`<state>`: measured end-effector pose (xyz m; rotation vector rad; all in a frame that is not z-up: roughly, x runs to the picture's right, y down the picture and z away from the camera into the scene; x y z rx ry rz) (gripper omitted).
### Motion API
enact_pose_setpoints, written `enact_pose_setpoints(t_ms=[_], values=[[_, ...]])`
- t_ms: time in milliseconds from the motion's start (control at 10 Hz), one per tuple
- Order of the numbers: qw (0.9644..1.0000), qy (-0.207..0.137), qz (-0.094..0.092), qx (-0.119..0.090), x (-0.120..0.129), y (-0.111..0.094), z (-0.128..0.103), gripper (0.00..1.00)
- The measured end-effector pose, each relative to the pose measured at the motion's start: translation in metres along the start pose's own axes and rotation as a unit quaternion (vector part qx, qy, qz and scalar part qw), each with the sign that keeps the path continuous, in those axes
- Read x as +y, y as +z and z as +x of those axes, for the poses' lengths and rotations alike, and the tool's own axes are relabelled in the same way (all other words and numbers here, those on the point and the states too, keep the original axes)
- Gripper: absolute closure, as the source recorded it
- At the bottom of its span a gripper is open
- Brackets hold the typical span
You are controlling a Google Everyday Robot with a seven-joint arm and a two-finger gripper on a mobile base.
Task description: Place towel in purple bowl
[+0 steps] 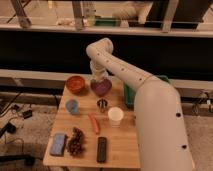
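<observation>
The purple bowl (101, 88) stands at the back of the wooden table (120, 145), near the middle. My gripper (98, 78) hangs at the end of the white arm, right over the bowl's far rim and hiding part of it. The towel (58, 144), a flat pale grey-blue rectangle, lies at the table's front left corner, far from the gripper. Nothing pale shows inside the bowl's visible part.
A red-orange bowl (76, 83) sits left of the purple one. A small darker blue object (72, 106), a small dark object (102, 104), a white cup (115, 116), a red-orange stick (94, 123), dark grapes (76, 141) and a black bar (101, 149) lie around. A green tray (126, 95) is half hidden by my arm.
</observation>
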<state>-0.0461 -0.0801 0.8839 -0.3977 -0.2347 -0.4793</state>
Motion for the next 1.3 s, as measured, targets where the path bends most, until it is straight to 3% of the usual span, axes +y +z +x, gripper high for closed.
enact_pose_setpoints(t_ms=[300,600,1300], values=[[1.0,0.005,-0.003,0.004,0.004,0.005,0.017,1.0],[0.9999,0.01,-0.006,-0.004,0.015,0.022,0.021,1.0],[0.9999,0.006,0.0,-0.011,0.006,0.026,0.015,1.0]])
